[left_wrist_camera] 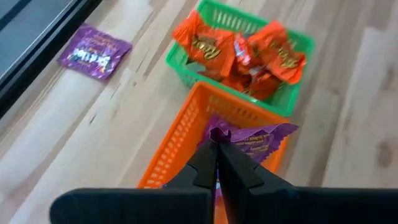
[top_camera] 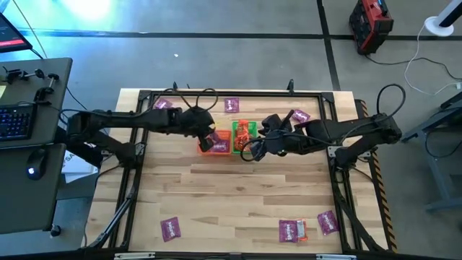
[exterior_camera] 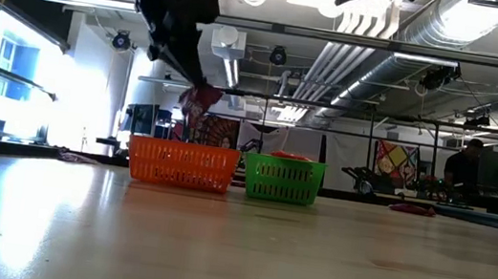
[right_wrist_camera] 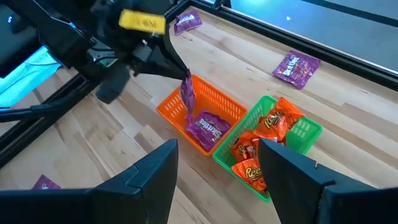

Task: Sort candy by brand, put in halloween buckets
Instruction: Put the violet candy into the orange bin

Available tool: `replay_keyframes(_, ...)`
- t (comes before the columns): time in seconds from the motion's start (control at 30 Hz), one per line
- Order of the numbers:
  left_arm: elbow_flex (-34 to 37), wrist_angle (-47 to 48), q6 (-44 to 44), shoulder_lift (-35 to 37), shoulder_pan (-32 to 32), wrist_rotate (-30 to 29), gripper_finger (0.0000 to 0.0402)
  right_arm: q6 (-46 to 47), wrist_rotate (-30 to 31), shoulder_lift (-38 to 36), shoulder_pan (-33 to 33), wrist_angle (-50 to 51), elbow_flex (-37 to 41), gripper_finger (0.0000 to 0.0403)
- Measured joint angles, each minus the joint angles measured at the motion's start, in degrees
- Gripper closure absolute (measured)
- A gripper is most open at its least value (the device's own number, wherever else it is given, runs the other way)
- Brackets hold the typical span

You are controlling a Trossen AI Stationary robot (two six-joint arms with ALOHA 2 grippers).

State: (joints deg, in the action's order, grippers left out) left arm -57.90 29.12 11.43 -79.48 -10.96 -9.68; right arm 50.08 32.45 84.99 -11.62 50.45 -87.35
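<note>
My left gripper (left_wrist_camera: pixel 216 149) hangs over the orange bucket (top_camera: pixel 214 145), shut on a purple candy packet (left_wrist_camera: pixel 249 137). The right wrist view shows that packet (right_wrist_camera: pixel 187 96) dangling above another purple packet (right_wrist_camera: pixel 208 128) lying in the orange bucket (right_wrist_camera: pixel 202 112). The green bucket (top_camera: pixel 244 133) beside it is heaped with orange-red packets (left_wrist_camera: pixel 242 53). My right gripper (right_wrist_camera: pixel 217 168) is open and holds nothing, above the table on the near-right side of the green bucket (right_wrist_camera: pixel 267 143). Loose purple packets lie near the far edge (top_camera: pixel 232 105) and near edge (top_camera: pixel 170 229). My left gripper pinches the purple packet by its crimped top edge (left_wrist_camera: pixel 217 134) between the two fingertips. The fingers point down from above. The packet hangs clear below them, its lower end (right_wrist_camera: pixel 189 112) just over the orange bucket's opening.
A black frame (top_camera: pixel 238 94) runs around the wooden table. More purple packets lie at the far right (top_camera: pixel 299 115) and near right (top_camera: pixel 327 222), one beside an orange-red packet (top_camera: pixel 292 231). A desk with keyboard (top_camera: pixel 16 119) stands left of the table.
</note>
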Motion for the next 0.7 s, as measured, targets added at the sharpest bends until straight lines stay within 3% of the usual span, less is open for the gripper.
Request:
replay_keyframes(0.17,-0.01,-0.75,-0.71,-0.60,-0.02,-1.37,0.0363,0.03,0.00,0.00,0.00,-0.11,0.00,0.0187)
replay_keyframes(0.4,-1.23,0.83,-0.60,-0.28,-0.02,-0.33,0.0270,0.93,-0.03,0.00,0.00,-0.15,0.00,0.0187)
replay_keyframes(0.57,-5.60,5.29,4.31,2.47,1.40,10.14,0.0217,0.93,-0.04,0.00,0.00,-0.15,0.00,0.0187)
replay_keyframes(0.63,-5.60,7.46,7.64,4.68,4.22,15.46,0.0209,0.92,-0.08,0.00,0.00,-0.11,0.00,0.0187)
replay_keyframes(0.7,-5.58,11.23,10.76,6.24,9.17,16.28,0.0207,0.31,-0.55,0.00,0.00,0.03,0.00,0.0187)
